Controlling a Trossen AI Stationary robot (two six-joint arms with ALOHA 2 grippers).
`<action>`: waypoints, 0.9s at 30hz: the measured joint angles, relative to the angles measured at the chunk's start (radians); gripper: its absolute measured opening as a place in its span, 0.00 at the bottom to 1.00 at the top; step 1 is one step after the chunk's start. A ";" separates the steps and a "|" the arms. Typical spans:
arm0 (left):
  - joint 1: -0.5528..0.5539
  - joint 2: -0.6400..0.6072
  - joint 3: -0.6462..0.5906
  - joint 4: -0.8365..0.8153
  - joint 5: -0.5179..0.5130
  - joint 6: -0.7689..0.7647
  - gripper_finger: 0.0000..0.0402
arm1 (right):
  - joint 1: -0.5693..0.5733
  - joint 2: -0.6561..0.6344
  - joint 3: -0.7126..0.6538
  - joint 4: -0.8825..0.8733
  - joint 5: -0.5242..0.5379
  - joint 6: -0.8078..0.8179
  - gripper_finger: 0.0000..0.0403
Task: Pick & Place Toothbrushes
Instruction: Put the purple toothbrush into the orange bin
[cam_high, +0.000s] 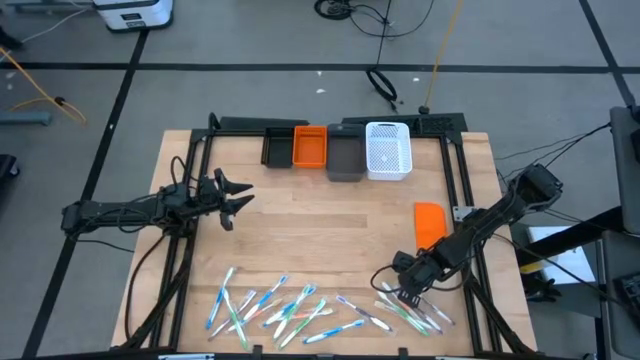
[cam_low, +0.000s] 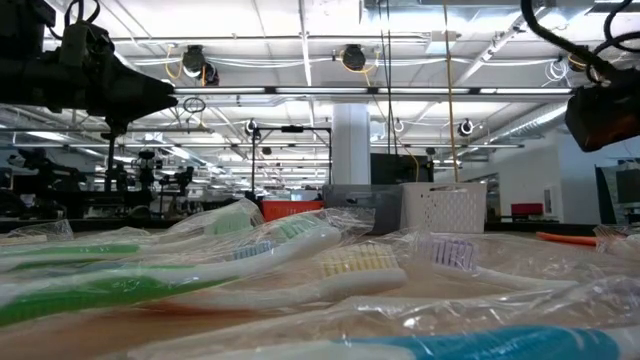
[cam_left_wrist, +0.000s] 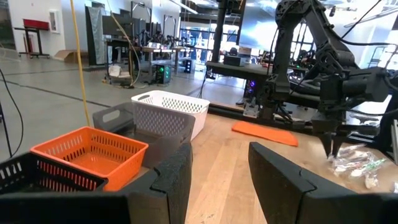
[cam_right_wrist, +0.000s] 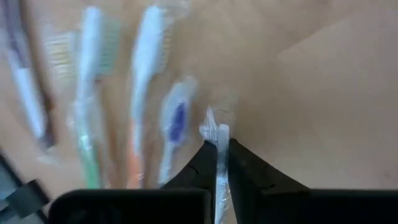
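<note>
Many toothbrushes in clear wrappers lie along the table's near edge, in a left cluster (cam_high: 270, 310) and a right cluster (cam_high: 412, 312); they fill the low view (cam_low: 200, 270). My right gripper (cam_high: 400, 292) points down over the right cluster and is shut on one wrapped toothbrush (cam_right_wrist: 221, 140). My left gripper (cam_high: 240, 203) waits open above the table's left side, its fingers (cam_left_wrist: 177, 180) apart and facing the bins. My right gripper (cam_right_wrist: 219, 144) pinches a wrapped toothbrush between its two fingers, at a white part in clear wrapper (cam_right_wrist: 222, 134) that stands between the fingertips. The fingers come from above, pointing down (cam_left_wrist: 333, 146). Whether the brush is lifted off the table I cannot tell.
Four bins stand in a row at the far edge: black (cam_high: 277, 147), orange (cam_high: 309, 146), grey (cam_high: 345, 158), white (cam_high: 388, 150). A flat orange block (cam_high: 430, 222) lies on the right side. Bare wood lies between bins and brushes.
</note>
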 joint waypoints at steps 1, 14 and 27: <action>0.000 0.000 0.000 0.000 0.000 -0.001 0.40 | -0.004 -0.010 0.000 -0.005 0.001 -0.002 0.04; 0.000 0.000 0.000 0.016 0.000 -0.023 0.40 | -0.163 -0.141 0.001 -0.013 0.076 -0.244 0.02; 0.000 0.001 0.000 0.101 0.029 -0.116 0.40 | -0.412 -0.216 0.001 0.393 0.212 -0.658 0.02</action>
